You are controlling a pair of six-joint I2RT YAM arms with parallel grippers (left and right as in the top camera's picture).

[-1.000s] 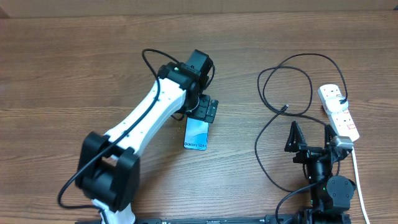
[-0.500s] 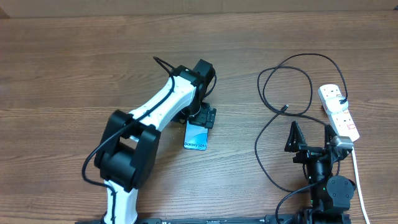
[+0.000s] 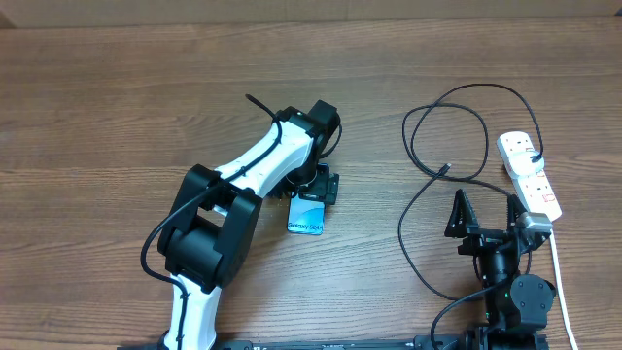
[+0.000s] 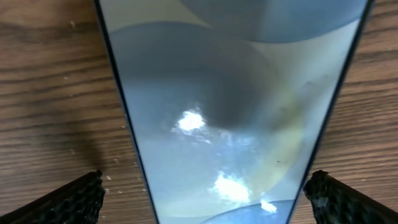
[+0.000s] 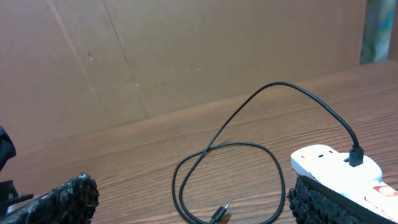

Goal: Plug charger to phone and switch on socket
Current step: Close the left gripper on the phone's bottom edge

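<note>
The phone (image 3: 307,216) lies flat on the table, its white "Galaxy S24+" band nearest the front edge. My left gripper (image 3: 313,191) hovers open right over its far end; in the left wrist view the glossy screen (image 4: 230,106) fills the frame and my fingertips (image 4: 68,200) stand apart on either side without touching it. The charger cable (image 3: 447,146) lies looped at the right, its small free plug (image 5: 219,214) on the wood and its black plug in the socket (image 3: 530,173). My right gripper (image 3: 483,216) is open and empty, near the front edge, beside the socket.
The socket's thick white cord (image 3: 559,282) runs to the front edge past my right arm. A brown cardboard wall (image 5: 186,56) stands behind the table. Bare wood lies between the phone and the cable loop.
My left arm has swung its elbow toward the centre and away from the front edge, and the gripper has settled much lower over the phone's far end. The right arm, cable and socket have not moved.
</note>
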